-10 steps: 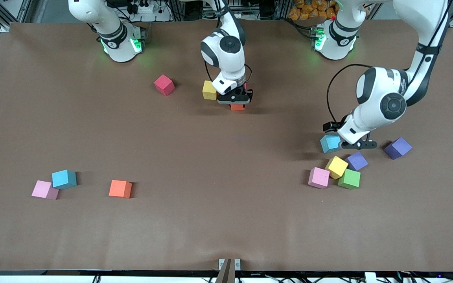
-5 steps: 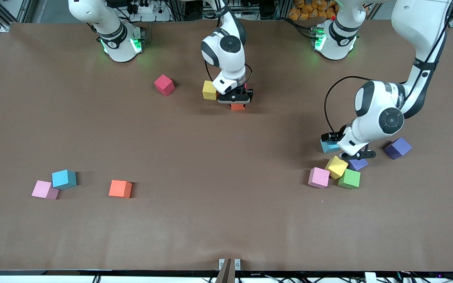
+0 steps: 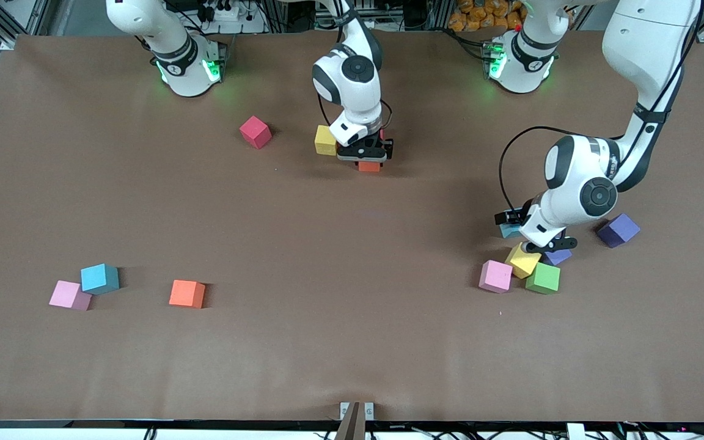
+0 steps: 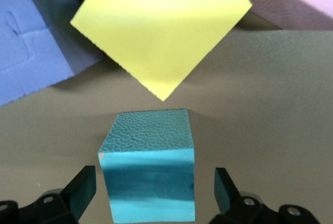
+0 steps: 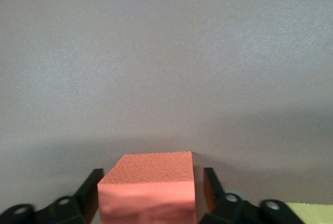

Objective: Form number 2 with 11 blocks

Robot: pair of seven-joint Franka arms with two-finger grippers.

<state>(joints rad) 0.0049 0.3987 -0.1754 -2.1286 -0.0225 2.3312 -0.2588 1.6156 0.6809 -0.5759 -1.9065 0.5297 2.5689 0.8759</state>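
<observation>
Orange cube (image 3: 369,165) sits at twelve o'clock on the table, a yellow cube (image 3: 325,140) close to it at ten. My right gripper (image 3: 369,160) is down around the orange one, jaws slackly parted, not pinching. Out at three o'clock, the light blue cube (image 4: 148,172) lies on the table between my left gripper's (image 4: 151,195) wide-open fingers (image 4: 83,187), clear gaps either side. At its five o'clock, another yellow cube (image 3: 523,260) is bunched with pink (image 3: 495,276), green (image 3: 543,278) and purple (image 3: 557,256) cubes.
</observation>
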